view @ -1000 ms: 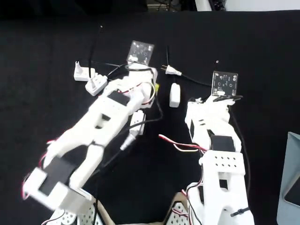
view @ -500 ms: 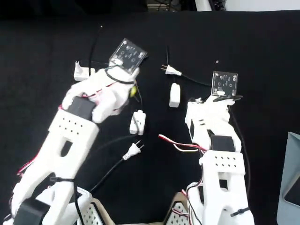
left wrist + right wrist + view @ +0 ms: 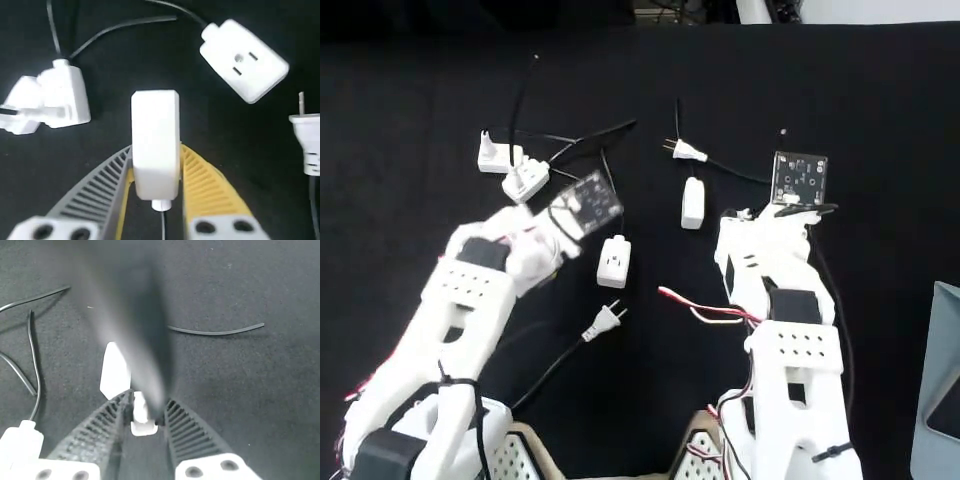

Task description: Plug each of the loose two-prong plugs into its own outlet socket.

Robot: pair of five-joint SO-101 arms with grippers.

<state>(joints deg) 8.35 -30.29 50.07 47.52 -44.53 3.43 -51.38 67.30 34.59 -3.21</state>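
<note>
Black cloth [image 3: 420, 80] covers the whole table, and both arms are down over it. Left arm [image 3: 460, 300] comes up from the lower left of the overhead shot. The left gripper [image 3: 156, 148] has its grey and yellow fingers [image 3: 200, 180] clamped on the sides of a white block [image 3: 155, 130], which stands upright between them with a thin white lead at its base.

Now the socket [image 3: 613, 262]: it lies flat near the centre of the frame, face up, slots showing, nothing plugged in. Just below it is a loose plug [image 3: 608, 318], close but not touching, prongs angled up toward the socket. Its black cord [image 3: 545, 375] trails off to the lower left.

Up at the top centre is the second plug [image 3: 688, 152], prongs pointing left, its cord running right toward the other arm. Right under it a white bar [image 3: 692, 203] lies on the cloth. Over in the upper left two adapters [image 3: 510, 168] sit side by side, with black leads running off them.

Right arm [image 3: 790, 350] fills the right side of the frame. The right gripper [image 3: 147, 402] has its dark fingers [image 3: 100, 425] drawn in tight on a small white piece [image 3: 142, 422]. Red and white wires [image 3: 700, 310] loop out on the cloth to the left of that arm.
</note>
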